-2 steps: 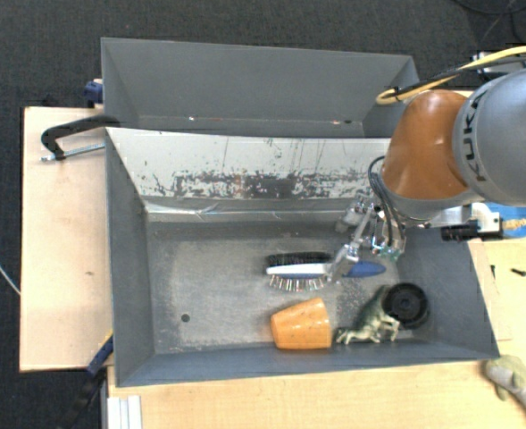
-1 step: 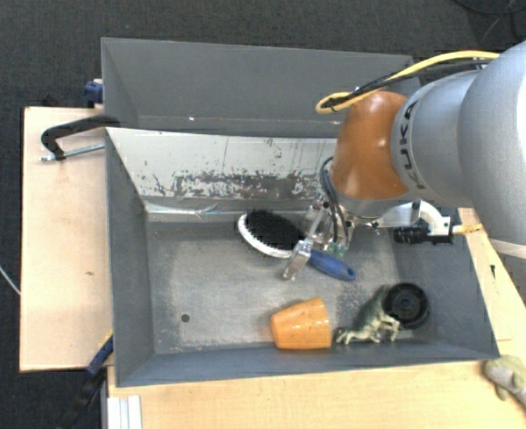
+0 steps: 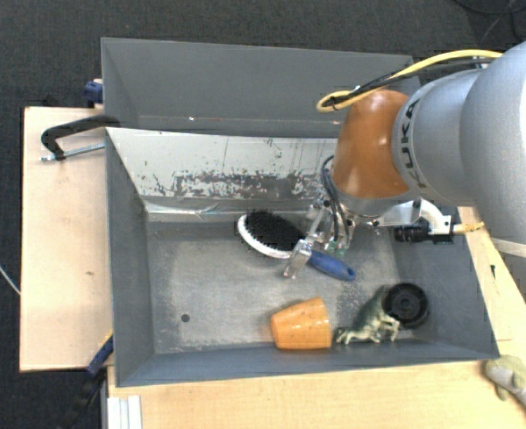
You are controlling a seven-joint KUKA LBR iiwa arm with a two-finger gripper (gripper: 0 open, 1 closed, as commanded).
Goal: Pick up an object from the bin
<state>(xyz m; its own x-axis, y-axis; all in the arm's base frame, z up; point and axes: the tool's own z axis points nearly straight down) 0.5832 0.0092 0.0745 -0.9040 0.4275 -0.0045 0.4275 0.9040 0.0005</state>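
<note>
Pincer (image 3: 309,250) sits at the blue-handled brush (image 3: 264,231), mid-bin

The grey bin (image 3: 124,239) is lit evenly and fairly brightly from above. A pale glare is thrown across its scuffed back wall, and a soft shadow is cast on its floor beneath the arm (image 3: 477,141).
</note>
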